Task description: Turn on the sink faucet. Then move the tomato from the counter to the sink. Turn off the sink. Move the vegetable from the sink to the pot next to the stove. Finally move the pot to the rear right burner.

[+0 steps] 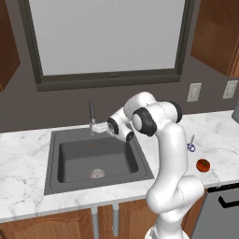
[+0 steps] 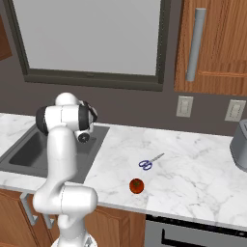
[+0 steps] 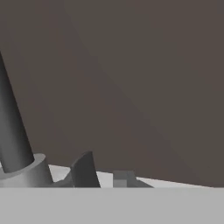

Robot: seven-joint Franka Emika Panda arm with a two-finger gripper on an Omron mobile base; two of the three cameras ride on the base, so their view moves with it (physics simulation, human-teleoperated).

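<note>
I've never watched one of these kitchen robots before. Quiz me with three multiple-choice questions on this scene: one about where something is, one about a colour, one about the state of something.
1. Where does the tomato lie?
A. in the sink
B. on the counter, right of the sink, near the front edge
C. on the window sill

2. What colour are the handles of the scissors?
A. blue
B. green
C. yellow

3. Is water running from the faucet?
A. yes, a thick stream
B. no stream can be seen
C. the basin is overflowing

Answers:
1 B: the tomato rests on the marble counter, apart from the scissors behind it.
2 A: the loops show blue in both base views.
3 B: the sink basin looks dry, with its drain bare.
</note>
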